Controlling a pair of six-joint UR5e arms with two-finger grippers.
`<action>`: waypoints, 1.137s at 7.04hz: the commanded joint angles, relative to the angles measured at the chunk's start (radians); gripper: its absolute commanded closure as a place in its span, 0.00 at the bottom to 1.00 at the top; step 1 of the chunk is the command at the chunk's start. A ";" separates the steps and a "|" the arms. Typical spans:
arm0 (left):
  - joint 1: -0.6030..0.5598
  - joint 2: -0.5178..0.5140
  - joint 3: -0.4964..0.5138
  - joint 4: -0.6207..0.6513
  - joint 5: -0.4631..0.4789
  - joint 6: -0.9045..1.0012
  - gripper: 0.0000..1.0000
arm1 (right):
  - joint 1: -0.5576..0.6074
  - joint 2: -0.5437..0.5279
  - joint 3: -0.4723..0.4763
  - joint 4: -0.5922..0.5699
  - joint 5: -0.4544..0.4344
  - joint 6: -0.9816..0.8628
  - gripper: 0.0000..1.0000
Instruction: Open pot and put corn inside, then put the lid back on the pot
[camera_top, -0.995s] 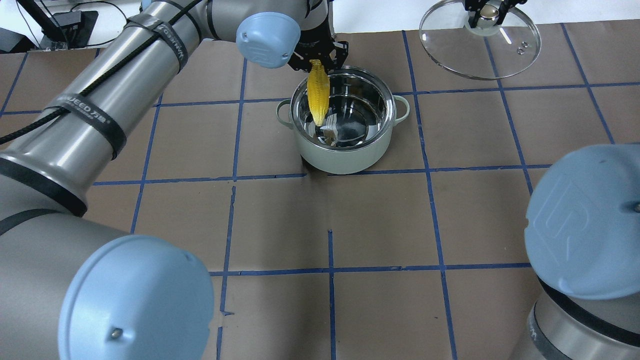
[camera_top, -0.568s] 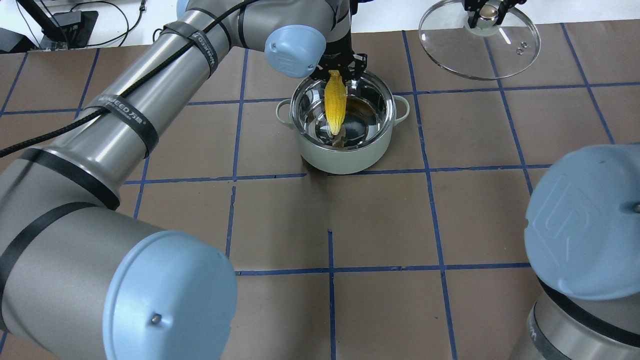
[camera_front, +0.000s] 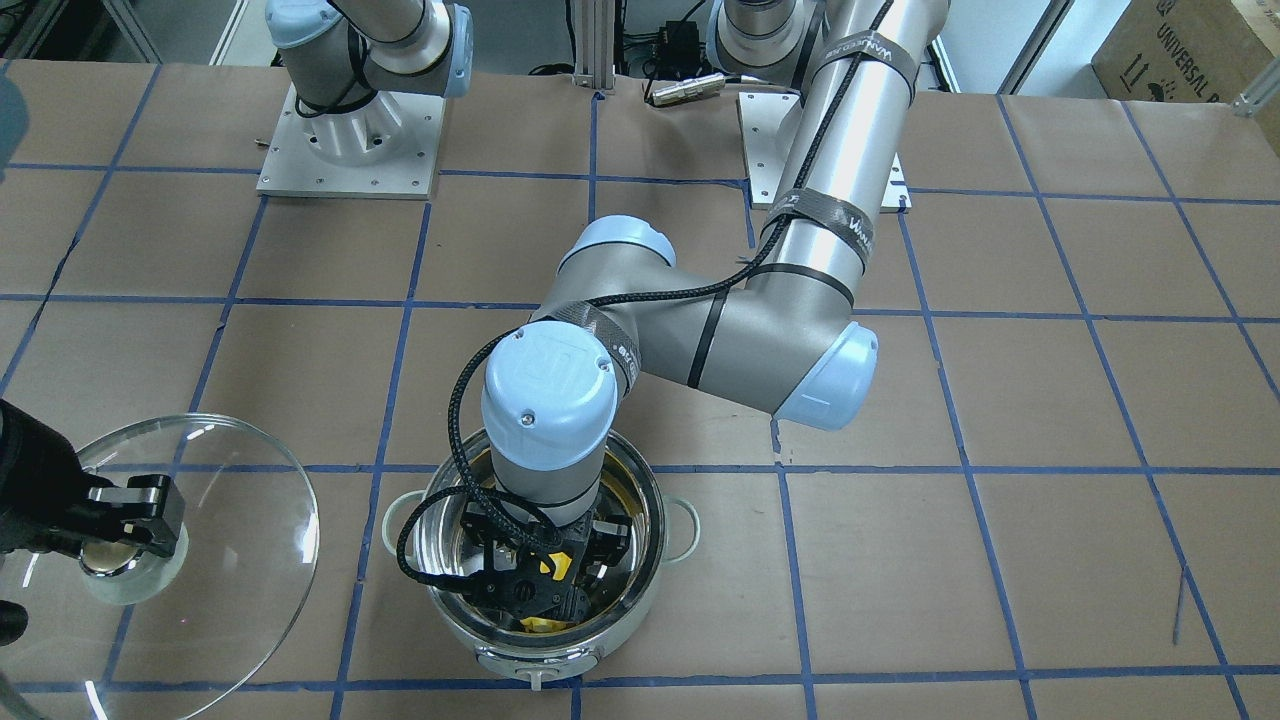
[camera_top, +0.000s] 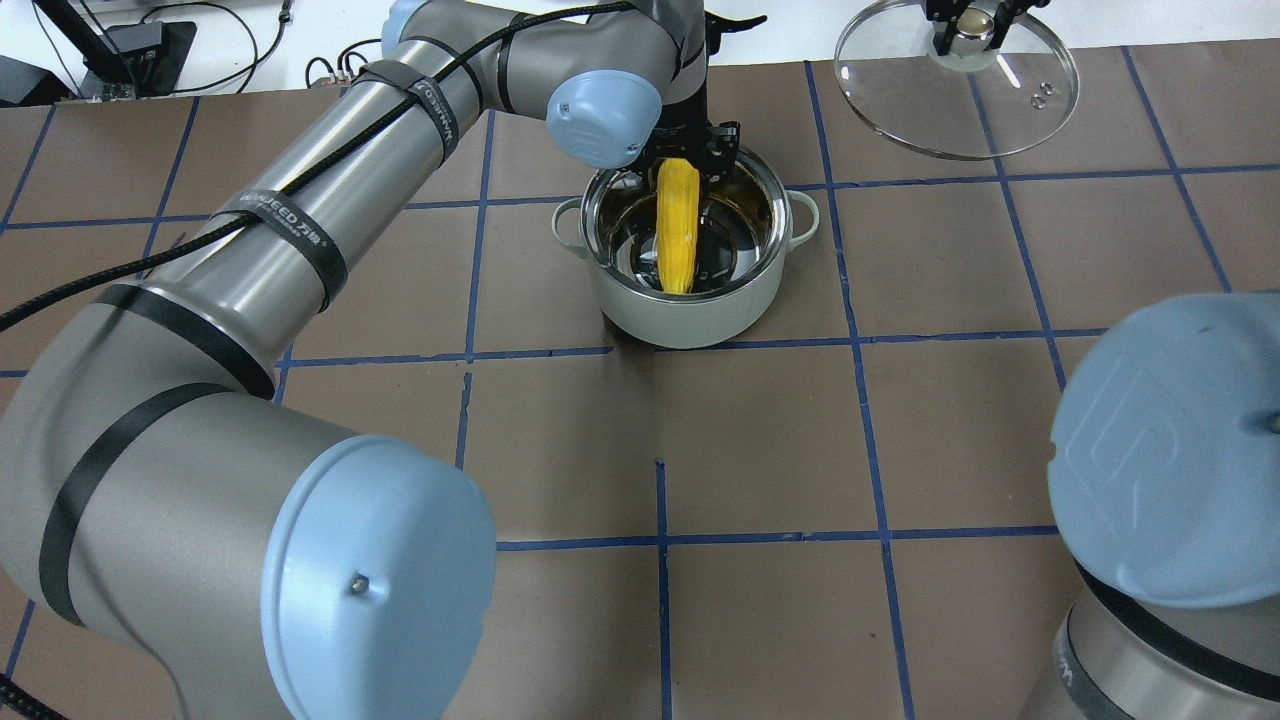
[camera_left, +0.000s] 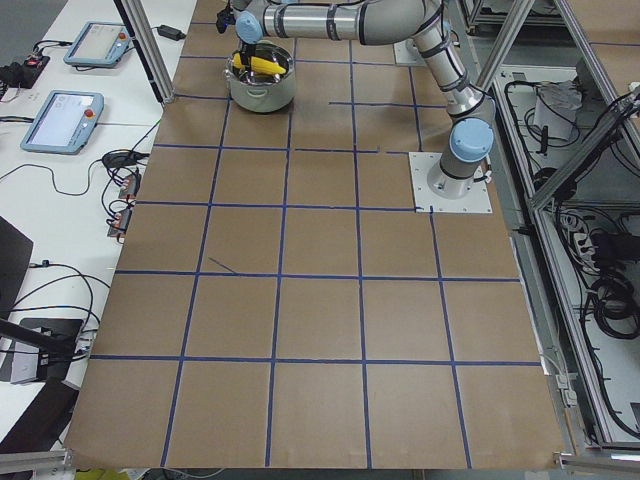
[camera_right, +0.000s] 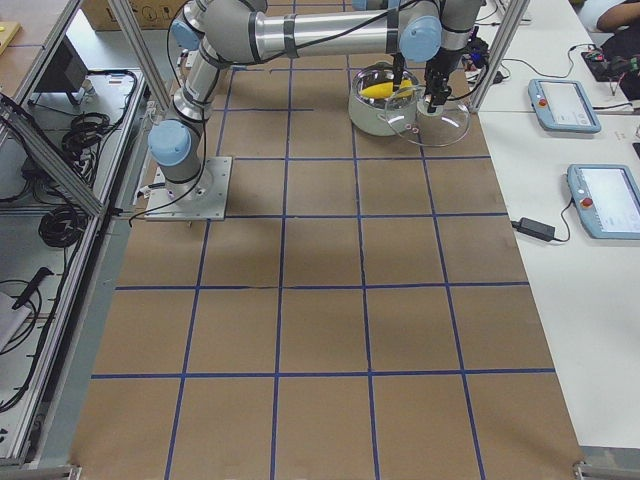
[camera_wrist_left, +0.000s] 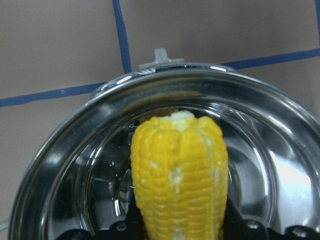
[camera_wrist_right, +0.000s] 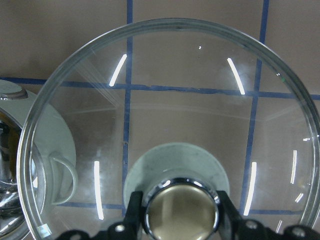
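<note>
Overhead, the bumpy yellow corn cob (camera_top: 677, 228) has sunk deeper into the round pale-grey, steel-lined pot (camera_top: 690, 315) than a moment ago. The left hand (camera_top: 690, 158), letting go of its upper end, leans over the far rim. Front-facing, the right hand (camera_front: 115, 545) is clamped on the knob of the clear glass dome lid (camera_front: 250, 575), just beside the pot.

The light was bright and even, from above. Inside the pot (camera_top: 700, 322) the steel gave strong glare; white streaks shone on the lid (camera_wrist_right: 200, 100) beside it. Shadows were faint.
</note>
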 joint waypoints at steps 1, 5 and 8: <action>0.007 0.014 -0.001 -0.001 0.002 0.015 0.00 | 0.003 -0.003 -0.002 0.001 -0.001 0.001 0.95; 0.160 0.256 -0.072 -0.261 0.006 0.131 0.00 | 0.113 -0.011 0.009 -0.048 -0.014 0.105 0.95; 0.303 0.520 -0.342 -0.282 0.028 0.156 0.00 | 0.270 0.017 0.045 -0.065 -0.014 0.177 0.96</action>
